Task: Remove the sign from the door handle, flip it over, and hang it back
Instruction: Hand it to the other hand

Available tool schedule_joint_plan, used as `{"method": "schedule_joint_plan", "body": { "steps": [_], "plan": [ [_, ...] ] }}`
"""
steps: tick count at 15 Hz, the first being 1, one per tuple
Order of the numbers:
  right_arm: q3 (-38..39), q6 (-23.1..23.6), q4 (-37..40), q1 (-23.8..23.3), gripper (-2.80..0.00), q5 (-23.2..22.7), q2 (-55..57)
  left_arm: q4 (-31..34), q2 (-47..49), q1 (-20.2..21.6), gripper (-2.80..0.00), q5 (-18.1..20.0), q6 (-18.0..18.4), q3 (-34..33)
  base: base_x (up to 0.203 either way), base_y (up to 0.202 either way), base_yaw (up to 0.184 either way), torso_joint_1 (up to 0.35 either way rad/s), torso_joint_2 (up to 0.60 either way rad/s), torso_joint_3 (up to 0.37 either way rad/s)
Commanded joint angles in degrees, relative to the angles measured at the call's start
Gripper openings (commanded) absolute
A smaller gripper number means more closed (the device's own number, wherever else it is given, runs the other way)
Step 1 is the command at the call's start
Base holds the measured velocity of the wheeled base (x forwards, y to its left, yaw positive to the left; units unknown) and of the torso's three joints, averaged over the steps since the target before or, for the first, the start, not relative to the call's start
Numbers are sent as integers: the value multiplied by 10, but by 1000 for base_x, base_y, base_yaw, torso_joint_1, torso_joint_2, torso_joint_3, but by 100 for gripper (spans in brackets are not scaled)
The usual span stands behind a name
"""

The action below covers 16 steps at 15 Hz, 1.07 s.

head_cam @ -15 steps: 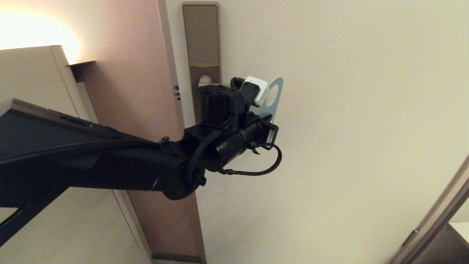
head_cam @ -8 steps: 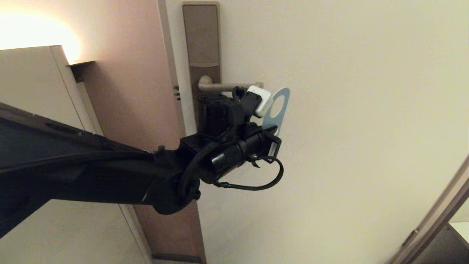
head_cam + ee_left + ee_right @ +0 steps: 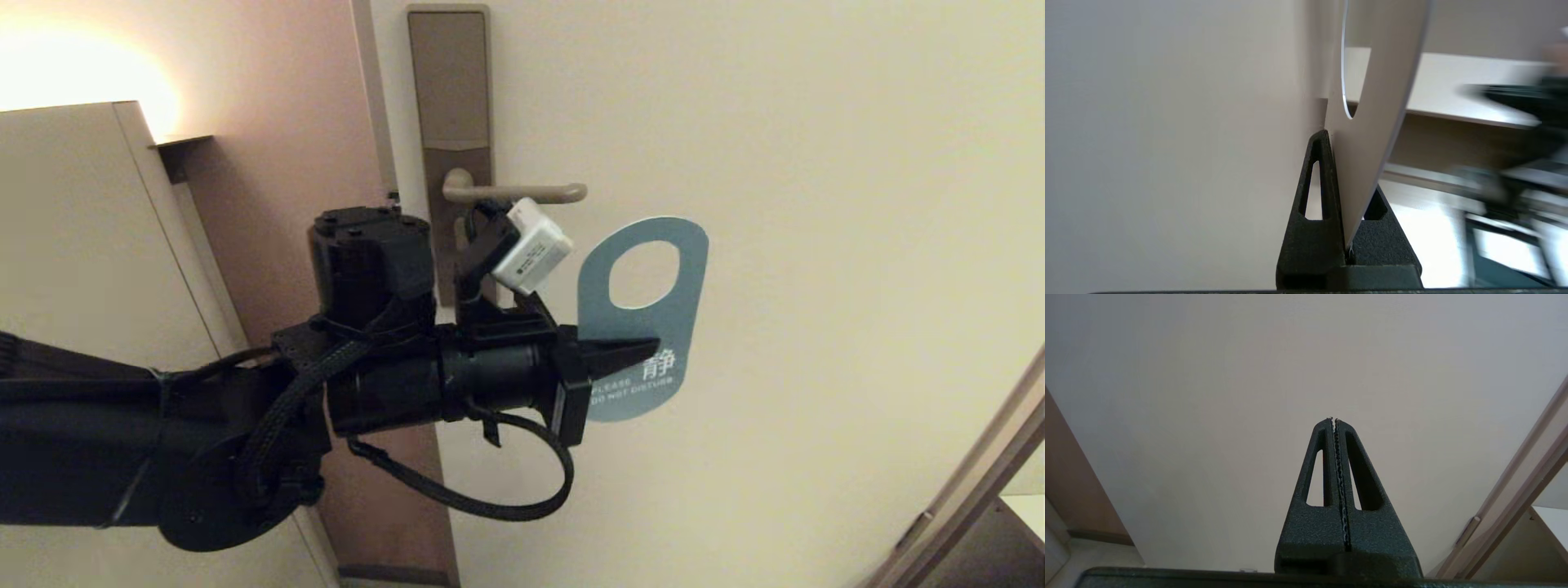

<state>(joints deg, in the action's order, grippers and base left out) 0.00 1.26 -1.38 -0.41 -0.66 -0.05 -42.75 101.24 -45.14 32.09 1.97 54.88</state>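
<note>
My left gripper [image 3: 645,349] is shut on the sign [image 3: 678,294] and holds it off the door, below and to the right of the door handle [image 3: 522,193]. The sign's teal-blue "DO NOT DISTURB" side faces the head camera, with its oval hole uppermost and free of the handle. In the left wrist view the sign [image 3: 1372,134] stands nearly edge-on, pinched between the jaws of the left gripper [image 3: 1337,134]. The handle sticks out bare from the tall brown lock plate [image 3: 450,82]. My right gripper [image 3: 1334,419] is shut and empty, facing the plain door; it is out of the head view.
The cream door [image 3: 816,245] fills the right of the head view. Its frame edge [image 3: 371,98] and a pinkish wall [image 3: 277,163] lie to the left, with a beige cabinet [image 3: 73,212] beyond. A door-frame corner [image 3: 980,490] shows at the lower right.
My left arm has moved about level and swung the sign away from the handle. The sign turned from nearly edge-on to showing its teal face. The handle is now uncovered.
</note>
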Motion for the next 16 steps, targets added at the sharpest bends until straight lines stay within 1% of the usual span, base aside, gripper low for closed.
{"method": "schedule_joint_plan", "body": {
  "steps": [1, 2, 3, 5, 6, 7, 10, 12, 14, 15, 16],
  "plan": [
    [0, 1, 0, 0, -280, 0, 0, -3, -24, 3, -280, 80, -22, -15, 0, 0, 0, 0, 0, 0],
    [0, 0, 0, 0, -280, 0, 0, -6, -24, 8, -280, 114, -47, -16, 0, 0, 0, 0, 0, 0],
    [0, 1, 0, 0, -280, 0, 0, -6, -24, 18, -280, 147, -64, -15, 0, 0, 0, 0, 0, 0],
    [0, 5, 0, 0, -280, -2, 0, -6, -26, 51, -280, 223, -77, -16, 0, 0, 0, 0, 0, 0],
    [0, 6, 1, 0, -280, -2, 0, -6, -22, 67, -280, 250, -79, -16, 0, 0, 0, 0, 0, 0],
    [0, 9, 1, 0, -280, -4, 0, -7, -11, 76, -280, 263, -78, -15, 0, 0, 0, 0, 0, 0],
    [0, 47, -2, 0, -280, -7, 0, -14, 22, 80, -280, 271, -75, -12, 0, 0, 0, 0, 0, 0],
    [0, 47, -1, 0, -280, -7, 0, -65, 68, 81, -280, 279, -76, -13, 0, 0, 0, 0, 0, 0],
    [0, 48, 0, 0, -280, -8, 0, -137, 116, 74, -280, 286, -82, -12, 0, 0, 0, 0, 0, 0],
    [0, 48, 1, 0, -280, -7, 0, -154, 126, 65, -280, 288, -87, -11, 0, 0, 0, 0, 0, 0],
    [0, 50, 2, 0, -280, -8, 1, -155, 127, 65, -280, 289, -90, -9, 0, 0, 0, 0, 0, 0]
  ]
}}
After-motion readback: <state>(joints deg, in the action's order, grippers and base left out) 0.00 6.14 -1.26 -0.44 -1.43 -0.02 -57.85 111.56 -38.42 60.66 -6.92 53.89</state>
